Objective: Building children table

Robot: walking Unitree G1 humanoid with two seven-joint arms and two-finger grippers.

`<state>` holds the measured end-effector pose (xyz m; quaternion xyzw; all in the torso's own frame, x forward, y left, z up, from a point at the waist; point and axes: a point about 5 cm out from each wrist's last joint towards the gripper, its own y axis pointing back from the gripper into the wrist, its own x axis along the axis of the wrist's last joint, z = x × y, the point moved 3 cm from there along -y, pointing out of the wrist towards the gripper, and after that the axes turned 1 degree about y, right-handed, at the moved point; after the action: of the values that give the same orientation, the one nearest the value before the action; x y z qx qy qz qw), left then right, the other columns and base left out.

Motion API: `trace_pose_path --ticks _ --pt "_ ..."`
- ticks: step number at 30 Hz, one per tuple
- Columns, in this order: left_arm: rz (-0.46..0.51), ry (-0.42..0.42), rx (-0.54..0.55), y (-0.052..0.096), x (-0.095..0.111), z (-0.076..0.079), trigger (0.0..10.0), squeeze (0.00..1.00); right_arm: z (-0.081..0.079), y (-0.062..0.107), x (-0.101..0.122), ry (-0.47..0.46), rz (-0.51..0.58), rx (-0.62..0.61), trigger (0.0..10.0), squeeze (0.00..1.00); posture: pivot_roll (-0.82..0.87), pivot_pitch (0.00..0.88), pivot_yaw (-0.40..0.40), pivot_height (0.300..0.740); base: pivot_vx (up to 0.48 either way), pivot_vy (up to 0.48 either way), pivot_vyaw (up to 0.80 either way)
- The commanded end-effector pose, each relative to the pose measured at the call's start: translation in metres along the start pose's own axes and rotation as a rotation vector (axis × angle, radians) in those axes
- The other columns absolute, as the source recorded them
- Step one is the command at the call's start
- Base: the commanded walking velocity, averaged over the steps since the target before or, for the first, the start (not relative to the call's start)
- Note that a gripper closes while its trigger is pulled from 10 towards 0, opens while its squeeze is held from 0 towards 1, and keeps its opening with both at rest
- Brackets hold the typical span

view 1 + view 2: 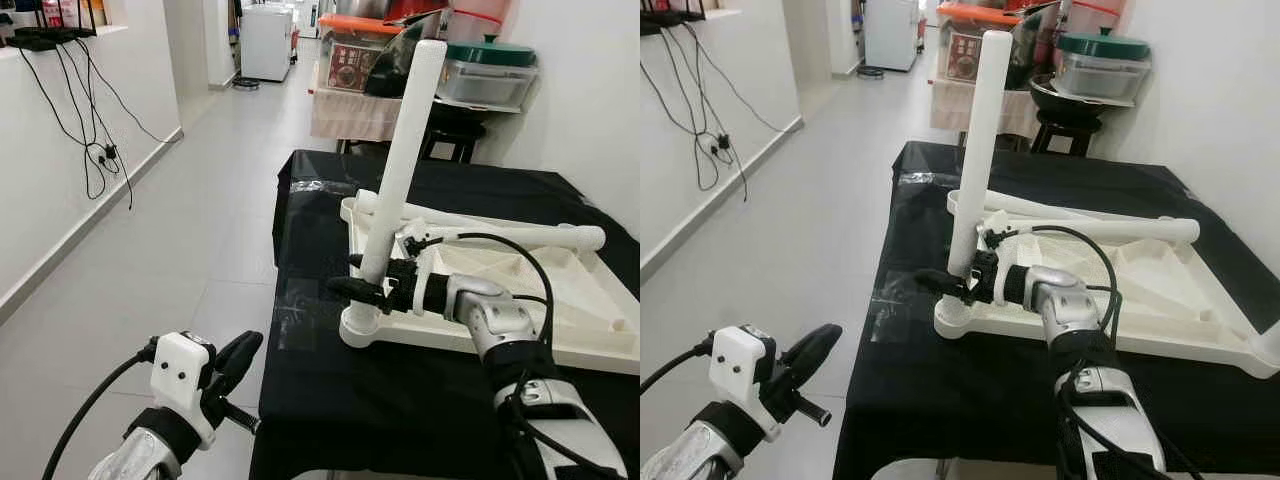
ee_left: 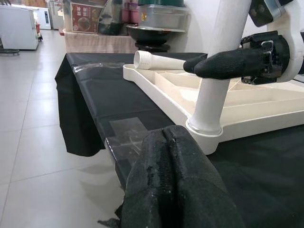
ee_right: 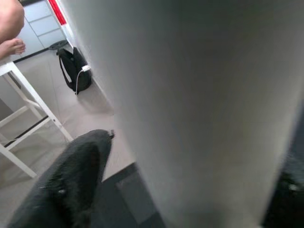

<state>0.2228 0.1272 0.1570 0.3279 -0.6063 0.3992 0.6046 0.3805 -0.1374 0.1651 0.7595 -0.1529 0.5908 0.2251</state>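
Observation:
The white children's table top [image 1: 600,352] lies upside down on a black-clothed table [image 1: 330,400]. A white table leg [image 1: 405,150] stands in its near-left corner socket [image 1: 360,328], leaning slightly. My right gripper [image 1: 360,278] is open around this leg low down, one finger on each side of it. Seen from the right wrist, the leg [image 3: 190,109] is pale and close between the black fingers [image 3: 71,185]. A second white leg [image 1: 500,232] lies across the table top. My left gripper [image 1: 240,355] hangs shut beside the table's left edge, over the floor, holding nothing.
Light tiled floor [image 1: 180,250] runs along the table's left side to a white fridge [image 1: 265,40]. Cables [image 1: 95,150] hang on the left wall. Behind the table stand a shelf with lidded containers [image 1: 485,70] and a dark stool [image 1: 455,140]. A black bag [image 3: 76,71] rests on the floor.

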Motion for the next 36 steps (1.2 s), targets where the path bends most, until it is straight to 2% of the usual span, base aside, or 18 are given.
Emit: trace_pose_path --ticks 1,2,5,12,13,15,16,17,18,19,21,22,23,25,31,32,33,36 --pt "-0.007 0.006 -0.006 0.000 -0.002 0.002 10.0 0.00 -0.004 -0.004 0.001 -0.018 -0.003 0.050 1.8 0.00 0.05 0.000 -0.114 0.740 0.000 0.000 0.00" --pt "-0.005 0.006 -0.006 -0.001 -0.001 0.003 10.0 0.00 -0.002 -0.003 0.003 -0.036 0.002 0.058 0.0 0.00 0.05 0.000 -0.116 0.740 0.000 0.000 0.00" --pt "-0.004 0.005 -0.006 -0.001 -0.001 0.003 10.0 0.00 0.000 -0.002 0.004 -0.045 0.018 0.051 0.0 0.00 0.04 0.000 -0.113 0.740 0.000 0.000 0.00" --pt "0.003 0.003 -0.006 -0.003 0.000 0.003 10.0 0.00 0.019 0.007 0.008 0.038 0.092 -0.153 0.0 0.00 0.03 0.000 -0.121 0.740 0.000 0.000 0.00" --pt "0.004 0.002 -0.006 -0.003 0.001 0.003 10.0 0.00 0.024 0.009 0.007 0.031 0.107 -0.240 0.0 0.00 0.03 0.000 -0.124 0.740 0.000 0.000 0.00" --pt "0.004 0.002 -0.006 -0.003 0.001 0.003 10.0 0.00 0.024 0.009 0.007 0.031 0.107 -0.240 0.0 0.00 0.03 0.000 -0.124 0.740 0.000 0.000 0.00" --pt "0.006 0.002 -0.005 -0.002 0.002 0.003 10.0 0.00 0.030 0.011 0.004 0.032 0.133 -0.391 0.0 0.00 0.03 0.000 -0.126 0.740 0.000 0.000 0.00" --pt "0.006 0.001 -0.005 -0.001 0.003 0.002 10.0 0.00 0.038 0.021 0.001 0.031 0.190 -0.667 0.0 0.00 0.02 0.000 -0.120 0.740 0.000 0.000 0.00" --pt "0.006 0.001 -0.005 -0.001 0.003 0.002 10.0 0.00 0.038 0.021 0.001 0.031 0.190 -0.667 0.0 0.00 0.02 0.000 -0.120 0.740 0.000 0.000 0.00" --pt "0.007 0.001 -0.005 0.001 0.004 0.001 10.0 0.00 0.024 0.030 -0.010 0.012 0.244 -0.889 0.0 0.00 0.01 0.000 -0.118 0.740 0.000 0.000 0.00" --pt "0.007 0.001 -0.005 0.001 0.004 0.001 10.0 0.00 0.024 0.030 -0.010 0.012 0.244 -0.889 0.0 0.00 0.01 0.000 -0.118 0.740 0.000 0.000 0.00" --pt "0.006 0.001 -0.005 0.001 0.004 0.000 10.0 0.00 -0.004 0.025 -0.024 0.023 0.255 -0.960 0.0 0.00 0.00 0.000 -0.097 0.740 0.000 0.000 0.00" --pt "0.006 0.001 -0.005 0.001 0.004 0.000 10.0 0.00 -0.004 0.025 -0.024 0.023 0.255 -0.960 0.0 0.00 0.00 0.000 -0.097 0.740 0.000 0.000 0.00" --pt "0.002 0.004 -0.007 0.001 0.003 0.001 10.0 0.00 -0.024 0.009 -0.025 0.069 0.248 -0.909 0.0 0.00 0.01 0.000 -0.099 0.740 0.000 0.000 0.00" --pt "0.000 0.003 -0.008 0.001 0.002 0.001 10.0 0.00 -0.018 0.002 -0.026 0.076 0.231 -0.880 0.0 0.00 0.02 0.000 -0.106 0.740 0.000 0.000 0.00" --pt "0.000 0.002 -0.006 0.001 0.002 0.000 10.0 0.00 -0.019 0.001 -0.025 0.099 0.225 -0.873 3.5 0.00 0.02 0.000 -0.105 0.740 0.000 0.000 0.00" --pt "0.000 0.002 -0.004 0.001 0.001 0.000 10.0 0.00 -0.021 -0.001 -0.027 0.111 0.204 -0.872 10.0 0.00 0.02 0.000 -0.105 0.740 0.000 0.000 0.00" --pt "0.000 0.001 -0.004 0.001 0.001 -0.001 10.0 0.00 -0.024 -0.004 -0.026 0.115 0.192 -0.844 10.0 0.00 0.03 0.000 -0.104 0.740 0.000 0.000 0.00"
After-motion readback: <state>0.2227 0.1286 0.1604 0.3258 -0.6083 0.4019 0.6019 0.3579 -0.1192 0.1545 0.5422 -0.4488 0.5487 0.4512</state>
